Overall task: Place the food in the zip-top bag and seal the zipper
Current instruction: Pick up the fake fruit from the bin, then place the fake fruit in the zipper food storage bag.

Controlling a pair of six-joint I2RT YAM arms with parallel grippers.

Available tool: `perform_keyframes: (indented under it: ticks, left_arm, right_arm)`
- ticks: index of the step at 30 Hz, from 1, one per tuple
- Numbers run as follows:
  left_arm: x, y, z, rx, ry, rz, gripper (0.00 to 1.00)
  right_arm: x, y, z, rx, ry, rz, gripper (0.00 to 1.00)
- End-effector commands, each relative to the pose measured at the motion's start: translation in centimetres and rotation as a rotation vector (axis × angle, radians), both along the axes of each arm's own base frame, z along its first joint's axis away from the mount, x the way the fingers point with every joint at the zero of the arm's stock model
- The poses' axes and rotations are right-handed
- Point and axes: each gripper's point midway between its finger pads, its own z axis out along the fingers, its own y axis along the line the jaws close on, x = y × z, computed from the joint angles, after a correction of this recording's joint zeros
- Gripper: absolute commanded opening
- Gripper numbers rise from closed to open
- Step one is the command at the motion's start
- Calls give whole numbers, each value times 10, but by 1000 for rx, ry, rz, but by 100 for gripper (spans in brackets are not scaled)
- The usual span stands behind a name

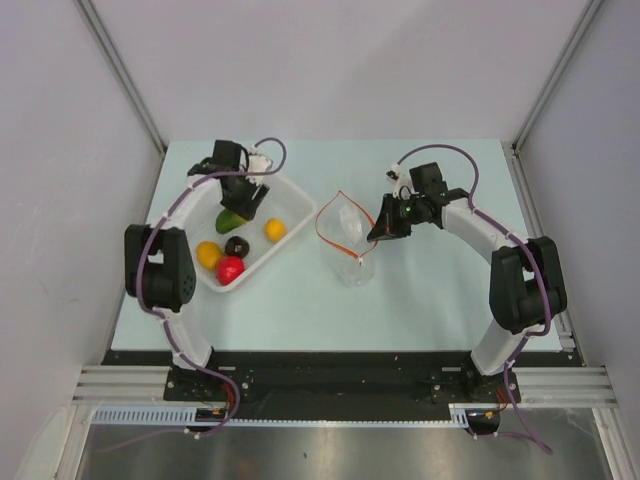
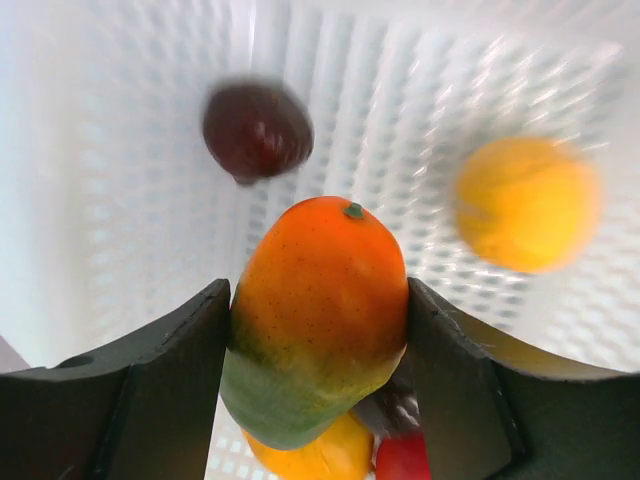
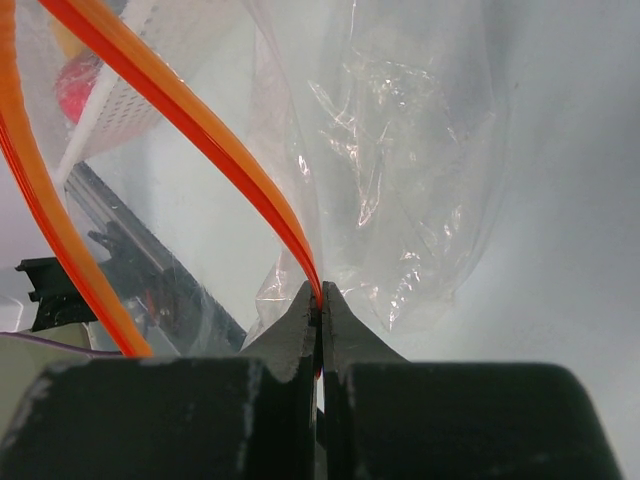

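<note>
The left gripper (image 2: pixel 320 290) reaches down into the white perforated plastic basket (image 1: pixel 289 205) on the left side of the pale table (image 1: pixel 420 300). Its two black fingers (image 2: pixel 170 390) stand fairly wide apart, pressed against either flank of an orange-and-green toy mango (image 2: pixel 318 330), so it has the fruit in its grip. In the left wrist view the mango is sharp while the basket wall behind it is blurred. Around it in the basket lie the other pieces of food: a dark purple-brown round fruit (image 1: pixel 237 246), a small orange ball (image 1: pixel 275 229) near the right wall, a yellow-orange ball (image 1: pixel 208 254) by the left wall, and a red fruit (image 1: pixel 230 269) at the near corner. None of them is in the bag. The clear, crinkly zip-top bag (image 1: pixel 347 232) sits mid-table, just right of the basket and apart from it, its mouth held open in a loop. The right gripper (image 3: pixel 320 295) is fully closed on the thin red-orange zipper (image 3: pixel 200 130) strip at the right edge of the mouth, its fingertips pinched together with the strip between them. From the pinch one band of the strip rises toward the upper left, and a second band curves away at the left edge of the right wrist view, with the clear film crumpled beyond it.
</note>
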Motion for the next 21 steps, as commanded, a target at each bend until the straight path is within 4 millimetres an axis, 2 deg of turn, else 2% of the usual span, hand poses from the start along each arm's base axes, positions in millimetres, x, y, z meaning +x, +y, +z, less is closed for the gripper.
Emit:
perform_keyframes:
  ticks: [1, 2, 4, 5, 7, 8, 9, 10, 11, 12, 13, 14, 17, 19, 21]
  left_arm:
    - [4, -63, 176, -349, -350, -131, 45]
    - [-4, -84, 195, -425, -367, -169, 47]
    - [-23, -112, 237, -521, -440, -251, 47]
    - [-36, -144, 248, -612, -451, -331, 46]
    - [-63, -172, 276, -714, -507, -414, 48]
    - [-75, -198, 277, -769, -535, -496, 48]
    - [-84, -211, 279, -797, -556, -533, 48]
    - [-91, -223, 278, -817, -570, -568, 48]
    - [-104, -247, 275, -843, -587, -641, 48]
    - [-110, -259, 272, -849, -583, -670, 48]
    - [-113, -270, 266, -852, -567, -688, 47]
    - [-122, -291, 256, -871, -513, -727, 46]
    - [-136, -316, 235, -897, -417, -762, 45]
    - [-138, -328, 210, -848, -397, -788, 46]
    - [-134, -330, 181, -795, -370, -776, 48]
  right_arm:
    - [5, 7, 10, 30, -24, 16, 0]
    - [6, 8, 8, 30, -21, 19, 0]
    - [4, 8, 8, 40, -8, 21, 0]
    - [4, 8, 7, 43, -4, 23, 0]
    - [2, 10, 7, 55, 4, 33, 0]
    - [1, 11, 6, 61, 8, 41, 0]
    - [0, 11, 7, 65, 13, 40, 0]
    - [0, 12, 7, 70, 9, 43, 0]
    - [1, 12, 8, 74, 9, 42, 0]
    - [1, 13, 7, 80, 14, 46, 0]
    - [2, 13, 9, 86, 12, 47, 0]
    - [1, 14, 10, 91, 17, 49, 0]
    - [1, 14, 12, 105, 21, 53, 0]
    - [1, 15, 13, 112, 20, 56, 0]
    - [1, 14, 14, 122, 26, 56, 0]
